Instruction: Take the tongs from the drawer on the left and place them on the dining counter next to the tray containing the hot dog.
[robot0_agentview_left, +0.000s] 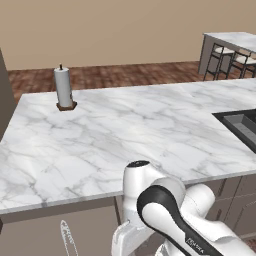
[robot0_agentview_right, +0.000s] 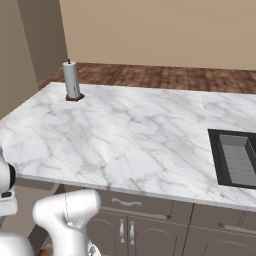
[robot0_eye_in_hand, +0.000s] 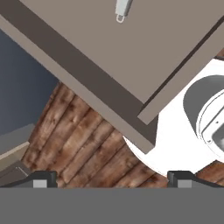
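The jaws stand wide apart and hold nothing: in the hand view the two fingertips of the gripper (robot0_eye_in_hand: 112, 179) sit far from each other at the bottom, with only wooden floor between them.

The tongs (robot0_agentview_left: 68, 239) lie in the open drawer (robot0_agentview_left: 90, 231) under the near left edge of the marble top, at the bottom left of the left base view. Only their scalloped end shows there, and the rest is cut off by the picture edge. In the hand view one end of the tongs (robot0_eye_in_hand: 122, 9) shows at the top, lying on the flat brown floor of the drawer (robot0_eye_in_hand: 144, 48).

As I judge it, the step in hand is the reach for the tongs: the drawer is already out, and the tongs are not yet taken. The next move calls for bringing the gripper over the drawer, lining the fingers across the slim arms, going down and closing.

The gripper is low, beside the drawer's corner, so how far it stands from the tongs is hard to tell. The dining counter (robot0_agentview_left: 235, 39) is far right, partly cut off; no tray or hot dog can be made out on it.
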